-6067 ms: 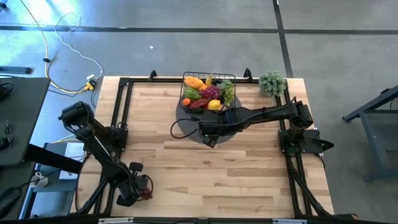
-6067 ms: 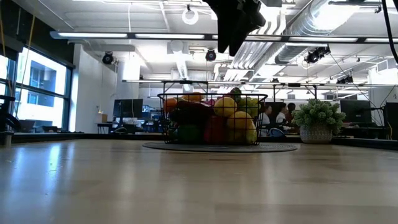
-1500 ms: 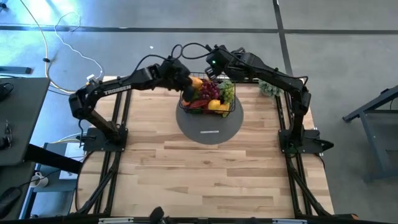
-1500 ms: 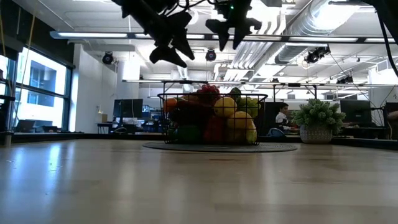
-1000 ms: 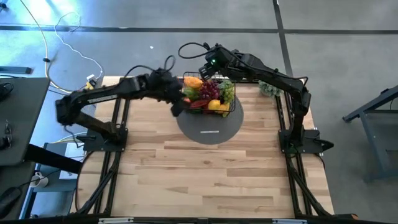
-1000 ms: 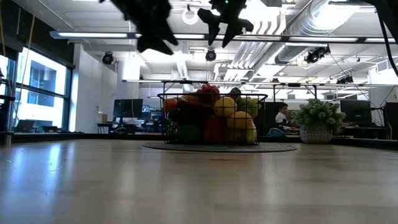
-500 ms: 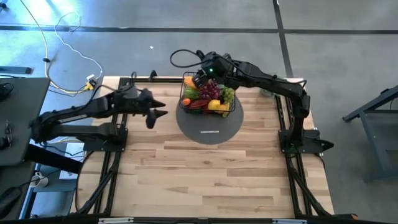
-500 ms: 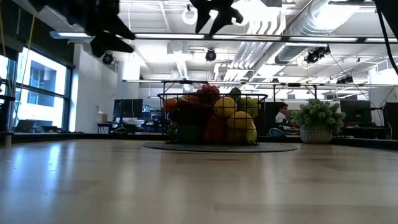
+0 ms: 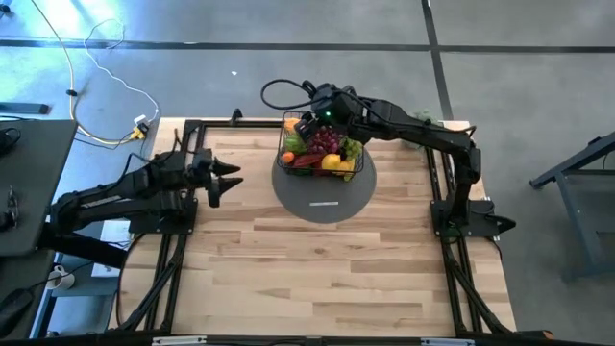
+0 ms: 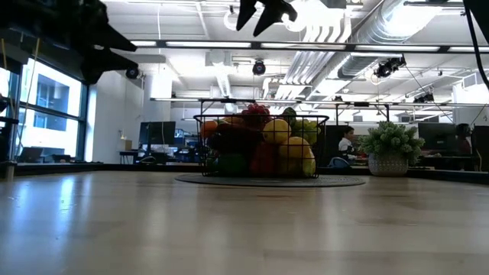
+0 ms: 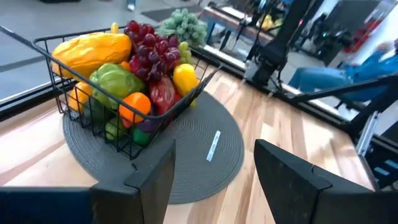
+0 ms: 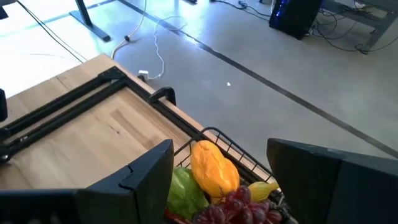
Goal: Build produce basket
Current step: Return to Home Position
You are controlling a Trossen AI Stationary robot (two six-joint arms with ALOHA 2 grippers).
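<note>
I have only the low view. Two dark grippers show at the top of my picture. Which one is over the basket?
Observer: The right gripper, over the left end of the basket, as the high view shows.
Operator: And the other one?
Observer: The left gripper is off the mat, above the left part of the table, pointing toward the basket.
Operator: Do they hold anything?
Observer: No. Both wrist views show the fingers apart with nothing between them.
</note>
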